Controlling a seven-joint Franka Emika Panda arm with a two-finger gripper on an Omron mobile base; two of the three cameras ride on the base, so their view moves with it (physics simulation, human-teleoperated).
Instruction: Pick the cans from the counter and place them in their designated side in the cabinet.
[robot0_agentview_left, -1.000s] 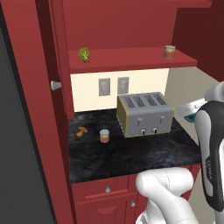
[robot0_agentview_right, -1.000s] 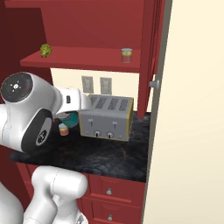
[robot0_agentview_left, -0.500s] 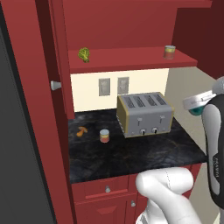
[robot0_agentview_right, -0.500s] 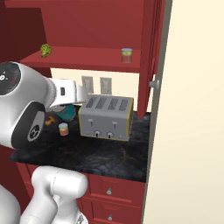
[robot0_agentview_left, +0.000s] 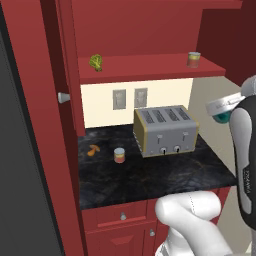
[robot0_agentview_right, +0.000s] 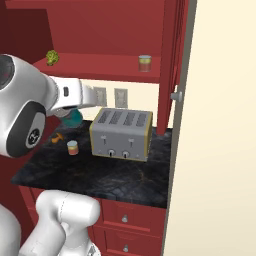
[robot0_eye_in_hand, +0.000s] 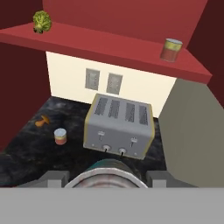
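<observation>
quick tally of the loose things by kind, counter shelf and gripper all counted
cans: 3 – red-labelled tin on the cabinet shelf, red-and-yellow tin on the black counter, teal tin in the gripper
toasters: 1 – silver four-slot toaster
green leafy lumps: 1
small orange curved items: 1
total: 6

I see a cream back wall with two grey outlets, and a beige side wall at right.
</observation>
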